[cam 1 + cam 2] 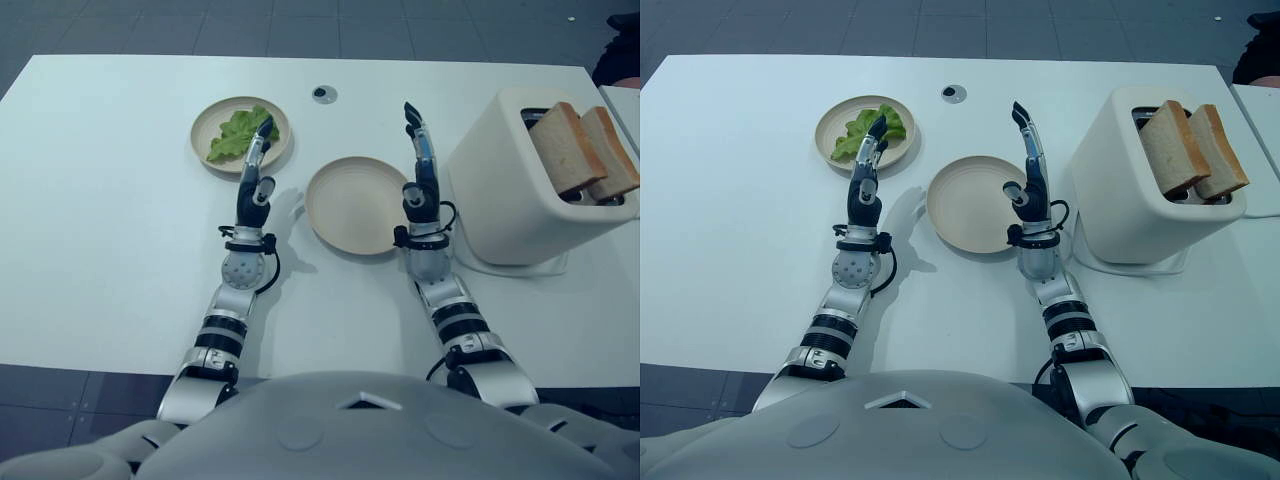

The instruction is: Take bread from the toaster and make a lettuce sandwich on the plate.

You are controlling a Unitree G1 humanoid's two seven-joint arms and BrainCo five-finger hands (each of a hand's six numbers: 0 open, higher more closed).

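Looks like a lab or office test room. Plain white table [90, 250], desk-type, with a round cable port [324, 95] at 12 o'clock near the far edge. Grey floor tiles [270, 25] beyond at 12. Kitchen props staged on the top: toaster [500, 200] at 2 o'clock, lettuce plate [212, 119] at 11, empty plate [355, 205] centre.

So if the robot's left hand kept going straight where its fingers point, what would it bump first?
Probably the lettuce on the small plate: the left hand points straight at it. Its height is unclear, so it might pass over.
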